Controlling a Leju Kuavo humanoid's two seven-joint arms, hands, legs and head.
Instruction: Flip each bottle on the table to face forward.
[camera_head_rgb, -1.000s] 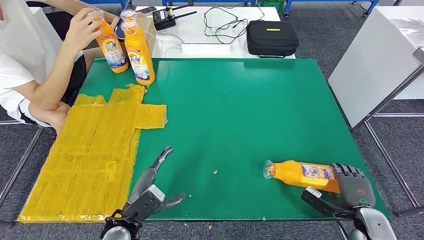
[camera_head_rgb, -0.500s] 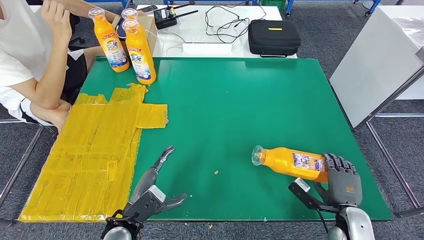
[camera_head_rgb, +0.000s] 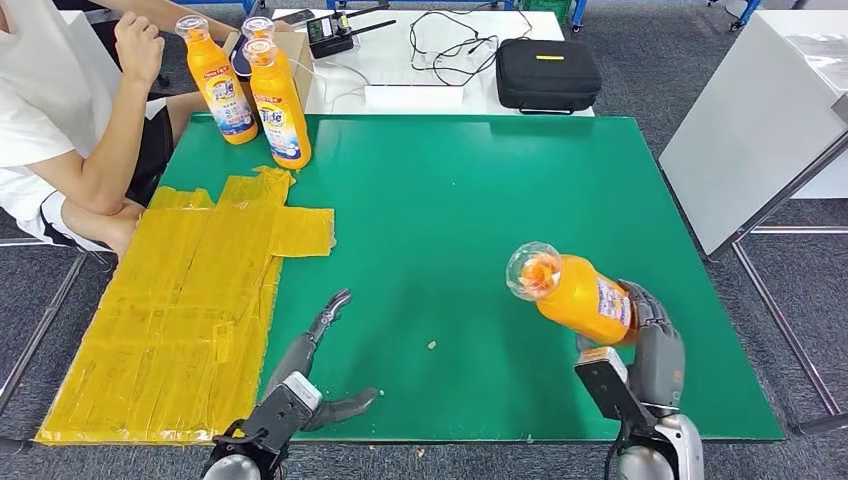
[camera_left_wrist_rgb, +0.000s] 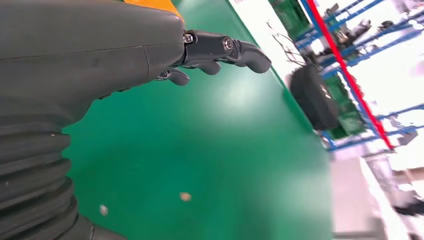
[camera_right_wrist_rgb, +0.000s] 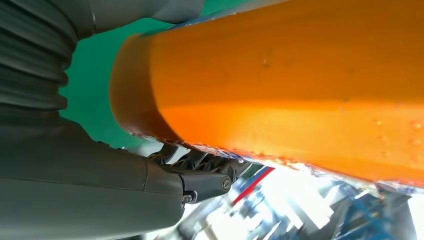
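Observation:
My right hand grips an orange bottle by its base, raised off the green table at the near right and tilted, its clear cap pointing up and towards me. Up close in the right wrist view, the orange bottle lies against my right hand. My left hand is held open above the table near the front edge, fingers spread, holding nothing; the left wrist view shows its fingers above the green top. Three more orange bottles stand upright at the far left corner.
A person sits at the far left, close to the standing bottles. A yellow sheet covers the table's left side. Behind the table lie a black case, cables and a white board. A white panel stands to the right.
My right hand has lifted the bottle from lying flat on the table and tipped it up, cap swinging towards me. The person's hand left the far bottle. My left hand stayed put.

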